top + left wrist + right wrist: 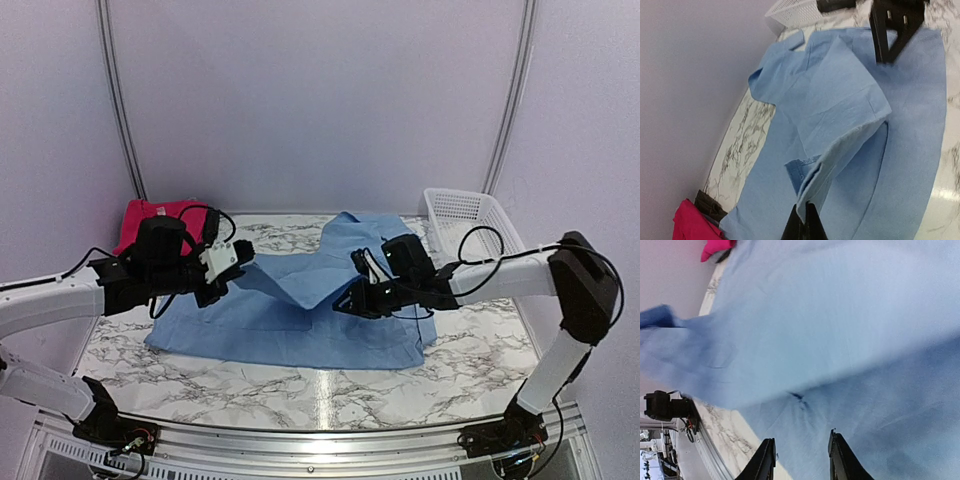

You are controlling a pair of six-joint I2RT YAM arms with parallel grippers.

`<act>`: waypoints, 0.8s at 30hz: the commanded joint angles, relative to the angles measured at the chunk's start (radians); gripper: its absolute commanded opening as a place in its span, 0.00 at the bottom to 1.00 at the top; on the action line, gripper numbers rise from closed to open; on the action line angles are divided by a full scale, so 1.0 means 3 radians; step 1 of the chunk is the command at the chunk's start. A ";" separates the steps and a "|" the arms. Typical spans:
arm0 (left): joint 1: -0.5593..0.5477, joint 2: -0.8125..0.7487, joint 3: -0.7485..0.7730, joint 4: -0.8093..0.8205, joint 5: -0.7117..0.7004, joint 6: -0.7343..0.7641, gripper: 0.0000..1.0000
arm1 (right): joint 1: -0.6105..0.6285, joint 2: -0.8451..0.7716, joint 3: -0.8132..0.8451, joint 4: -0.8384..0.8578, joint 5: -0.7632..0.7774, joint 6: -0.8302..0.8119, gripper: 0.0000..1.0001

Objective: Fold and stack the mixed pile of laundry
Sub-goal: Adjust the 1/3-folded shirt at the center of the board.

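Note:
A light blue short-sleeved shirt (300, 320) lies spread across the middle of the marble table (250, 395). My left gripper (238, 268) is shut on the shirt's sleeve cuff (812, 192) and holds it raised over the shirt body, so the sleeve (840, 105) is folded inward. My right gripper (346, 304) is open and empty, its fingertips (765, 460) just above the shirt's cloth (840, 340). A bright pink-red T-shirt (150, 218) lies bunched at the back left, partly behind my left arm. I see no denim piece.
A white slatted basket (465, 215) stands at the back right corner, also in the left wrist view (795, 11). A dark edge (707, 204) shows beside the pink T-shirt (692, 225); I cannot tell what it is. White walls close the back and sides.

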 commanded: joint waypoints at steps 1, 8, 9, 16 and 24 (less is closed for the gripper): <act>0.0092 -0.0133 -0.0402 0.0134 -0.0239 0.0722 0.00 | -0.0003 -0.0501 -0.0066 -0.0407 -0.0070 -0.0365 0.33; 0.0363 0.0053 -0.0797 0.0571 -0.0664 0.1372 0.00 | -0.0028 -0.0752 -0.0295 -0.0738 -0.0147 -0.0575 0.33; 0.0418 0.0079 -0.0794 0.0575 -0.0644 0.1437 0.00 | -0.0035 -0.0787 -0.0323 -0.0746 -0.0146 -0.0566 0.33; 0.0830 0.0080 -0.0705 0.0495 -0.0227 0.1829 0.00 | -0.0141 -0.0880 -0.0353 -0.0922 -0.0108 -0.0640 0.33; 0.1223 0.0255 -0.0237 0.0517 -0.0627 0.0817 0.50 | -0.0227 -0.0911 -0.0297 -0.1158 -0.0260 -0.0882 0.34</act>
